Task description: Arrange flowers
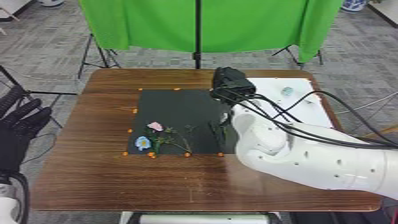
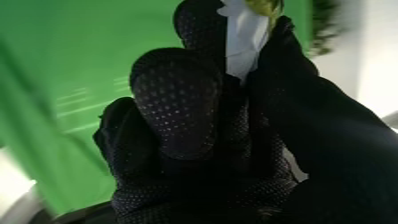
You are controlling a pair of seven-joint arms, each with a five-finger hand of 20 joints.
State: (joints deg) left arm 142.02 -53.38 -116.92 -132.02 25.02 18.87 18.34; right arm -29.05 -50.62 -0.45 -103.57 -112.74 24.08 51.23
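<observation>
Right hand (image 1: 233,82), upper centre: fingers pinching white piece (image 2: 242,50) | Left hand (image 1: 25,120), left edge: fingers apart | Mat (image 1: 178,107), lower left: pink flower (image 1: 155,126), blue flower (image 1: 143,143) down | Est. partway; white piece unplaced

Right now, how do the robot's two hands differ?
The left hand is held out beside the table, past its left edge, while the right hand is above the table, near the far side of the dark mat.
The left hand's fingers are spread and fairly straight; the right hand pinches a white piece between its thumb and fingers.
Both hands wear black gloves.
</observation>
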